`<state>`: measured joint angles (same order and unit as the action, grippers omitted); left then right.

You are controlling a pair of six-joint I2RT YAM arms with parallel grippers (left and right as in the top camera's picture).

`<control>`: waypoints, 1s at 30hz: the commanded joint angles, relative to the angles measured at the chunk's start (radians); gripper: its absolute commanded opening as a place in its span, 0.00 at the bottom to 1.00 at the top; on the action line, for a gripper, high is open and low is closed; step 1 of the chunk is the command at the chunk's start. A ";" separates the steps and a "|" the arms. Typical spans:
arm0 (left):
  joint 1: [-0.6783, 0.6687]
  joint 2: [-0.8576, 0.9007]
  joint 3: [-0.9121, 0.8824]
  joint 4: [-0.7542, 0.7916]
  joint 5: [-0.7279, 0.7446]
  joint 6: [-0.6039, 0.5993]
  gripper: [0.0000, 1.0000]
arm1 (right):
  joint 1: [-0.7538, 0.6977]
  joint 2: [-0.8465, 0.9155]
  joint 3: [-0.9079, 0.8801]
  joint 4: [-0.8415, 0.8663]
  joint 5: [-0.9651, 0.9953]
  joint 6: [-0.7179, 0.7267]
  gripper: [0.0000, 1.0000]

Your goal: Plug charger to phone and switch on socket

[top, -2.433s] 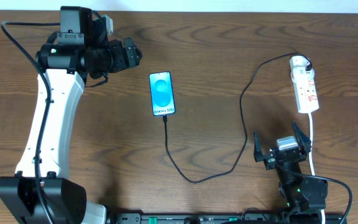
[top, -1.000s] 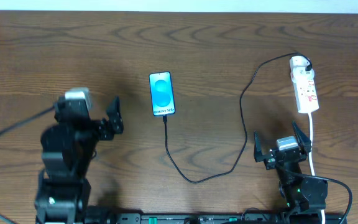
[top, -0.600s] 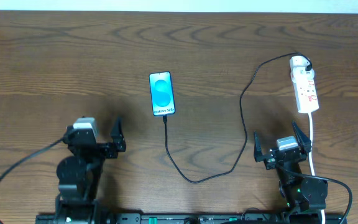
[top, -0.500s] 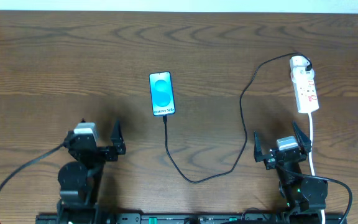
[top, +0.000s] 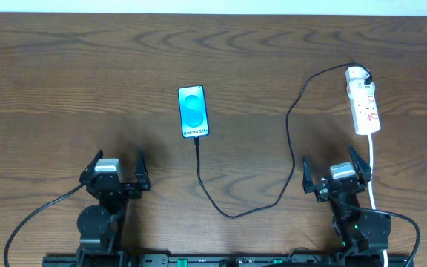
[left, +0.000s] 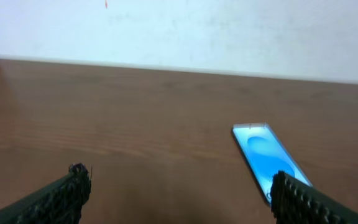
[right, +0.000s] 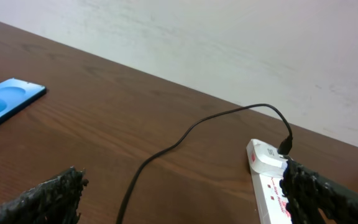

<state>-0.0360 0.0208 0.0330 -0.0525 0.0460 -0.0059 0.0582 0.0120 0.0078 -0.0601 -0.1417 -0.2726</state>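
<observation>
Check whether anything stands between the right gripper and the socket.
Nothing visible does. Only table lies between the open right gripper and the socket; the charger cable curves past on one side, the white cord on the other.

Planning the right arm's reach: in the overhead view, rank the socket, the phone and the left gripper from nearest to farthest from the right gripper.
From the right gripper:
1. socket, just ahead, slightly right.
2. phone, ahead and well to its left.
3. left gripper, level with it, far left.
</observation>
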 commanded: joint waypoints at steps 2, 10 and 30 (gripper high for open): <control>0.003 -0.019 -0.029 -0.017 -0.018 0.014 0.94 | -0.006 -0.007 -0.002 -0.003 -0.007 0.014 0.99; 0.003 -0.018 -0.029 -0.018 -0.035 0.013 0.94 | -0.006 -0.007 -0.002 -0.003 -0.007 0.014 0.99; 0.003 -0.014 -0.029 -0.017 -0.035 0.013 0.94 | -0.006 -0.007 -0.002 -0.003 -0.007 0.014 0.99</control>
<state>-0.0360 0.0109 0.0330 -0.0517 0.0383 -0.0025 0.0582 0.0120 0.0078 -0.0605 -0.1417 -0.2726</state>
